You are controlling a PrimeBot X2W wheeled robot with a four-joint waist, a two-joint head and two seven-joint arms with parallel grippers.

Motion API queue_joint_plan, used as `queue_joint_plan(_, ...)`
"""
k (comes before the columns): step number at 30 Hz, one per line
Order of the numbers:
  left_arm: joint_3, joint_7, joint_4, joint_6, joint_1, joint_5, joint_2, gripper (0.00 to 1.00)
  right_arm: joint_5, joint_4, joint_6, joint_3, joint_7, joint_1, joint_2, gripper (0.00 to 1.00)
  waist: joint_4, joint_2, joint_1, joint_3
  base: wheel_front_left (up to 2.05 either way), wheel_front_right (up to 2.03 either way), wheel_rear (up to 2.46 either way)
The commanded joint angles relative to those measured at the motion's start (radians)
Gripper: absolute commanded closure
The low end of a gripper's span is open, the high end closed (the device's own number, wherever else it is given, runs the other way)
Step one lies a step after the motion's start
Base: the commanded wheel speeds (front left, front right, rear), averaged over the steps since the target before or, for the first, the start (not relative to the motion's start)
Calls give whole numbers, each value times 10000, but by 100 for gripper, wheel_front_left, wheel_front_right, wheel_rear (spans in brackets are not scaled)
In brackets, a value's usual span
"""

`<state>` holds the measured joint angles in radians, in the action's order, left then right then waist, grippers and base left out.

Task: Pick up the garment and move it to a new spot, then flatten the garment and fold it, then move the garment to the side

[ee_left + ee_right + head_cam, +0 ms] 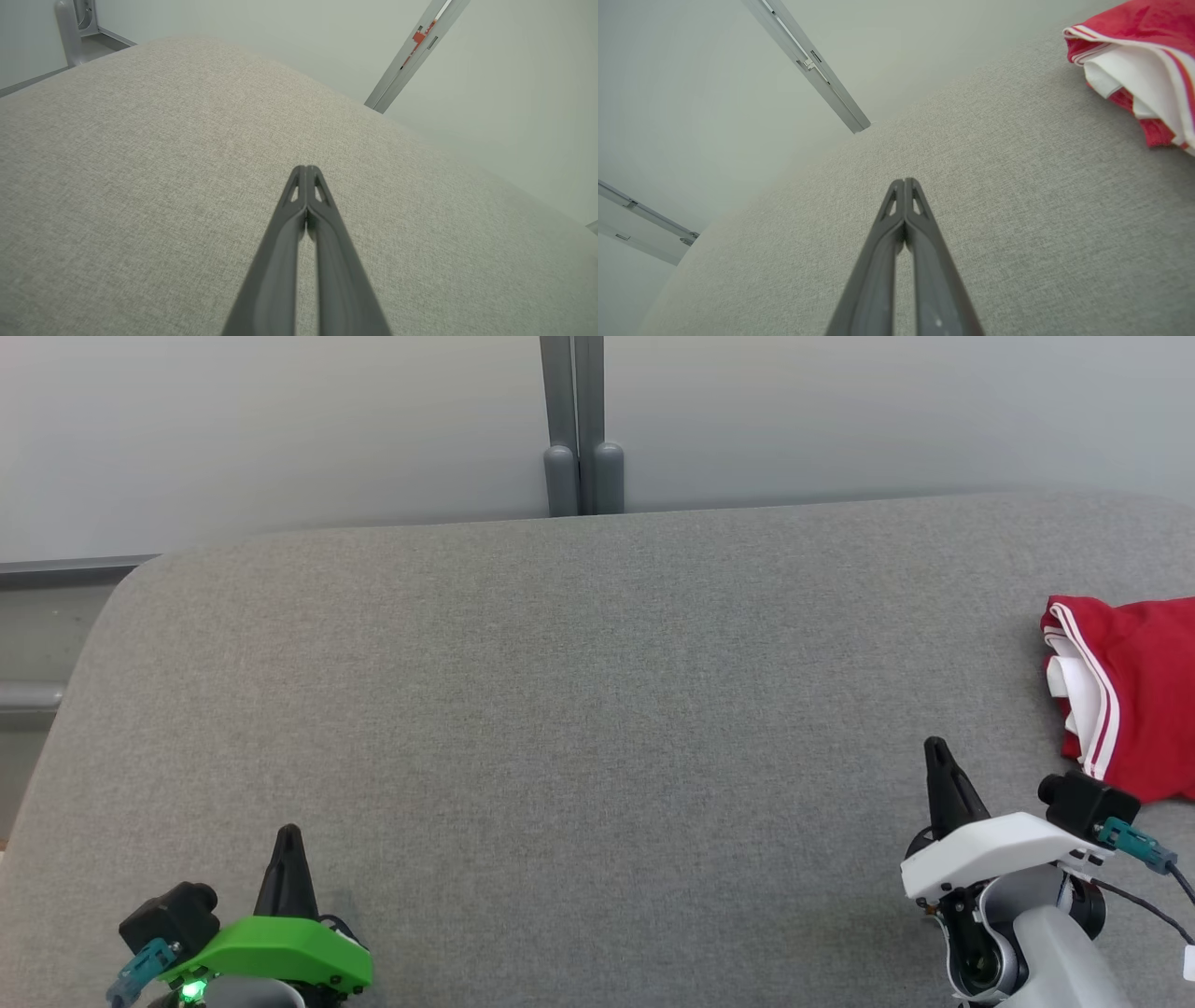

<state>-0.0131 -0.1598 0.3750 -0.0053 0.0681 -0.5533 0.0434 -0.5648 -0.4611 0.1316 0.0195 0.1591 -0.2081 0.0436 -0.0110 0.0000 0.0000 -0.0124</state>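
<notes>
Red garment (1134, 695) (white-striped) lies at grey surface's (560, 709) right edge, near right pincer (936, 751).

Red garment (1134, 695) with white stripes and white lining, folded, at the grey surface's right edge

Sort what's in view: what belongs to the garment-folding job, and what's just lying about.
Belongs to the job:
red garment, bunched at the right edge of the grey surface
left gripper, shut, empty
right gripper, shut, empty, near the garment, not touching

Just there:
grey surface
grey post behind it
</notes>
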Motion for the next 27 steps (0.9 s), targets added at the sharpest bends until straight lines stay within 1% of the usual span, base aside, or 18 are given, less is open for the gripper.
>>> queue_joint_plan(1,82,77,-207,-84,205,-422,43,100,-441,263,-3,56,-91,-52,46,100,2,0,0,1,0,0,0)
queue_joint_plan(14,308,570,-429,-314,263,-2330,53,100,-2320,637,-4,222,-585,145,54,100,15,0,0,13,0,0,0)
queue_joint_plan(27,502,1000,-608,-512,320,-3951,62,100,-3931,951,-5,369,-1010,313,62,100,29,0,0,24,0,0,0)
